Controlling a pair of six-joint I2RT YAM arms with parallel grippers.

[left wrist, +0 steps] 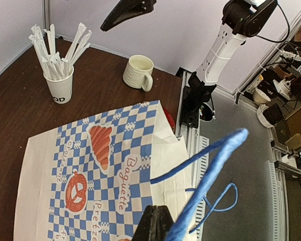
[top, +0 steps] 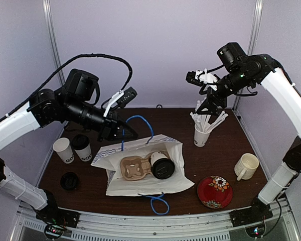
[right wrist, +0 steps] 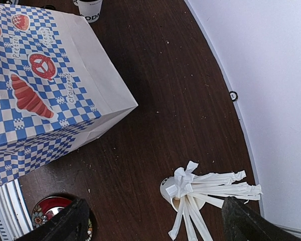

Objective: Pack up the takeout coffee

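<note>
While left gripper (left wrist: 156, 222) pinches handle (left wrist: 210, 170), four paper cups (top: 63, 149) (top: 82, 147) (top: 162, 165) (one bagged), right gripper (right wrist: 153, 223) spread.

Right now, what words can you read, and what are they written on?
"Baguette": paper bag, in red script.
"Pretze", cut off by the frame: same bag.
"Croissant": same bag, beside the croissant picture.
"OD": cup of stirrers.
"GO", rest turned away: open paper cup and lidded paper cup.
Cup lying in the bag: nothing readable.
</note>
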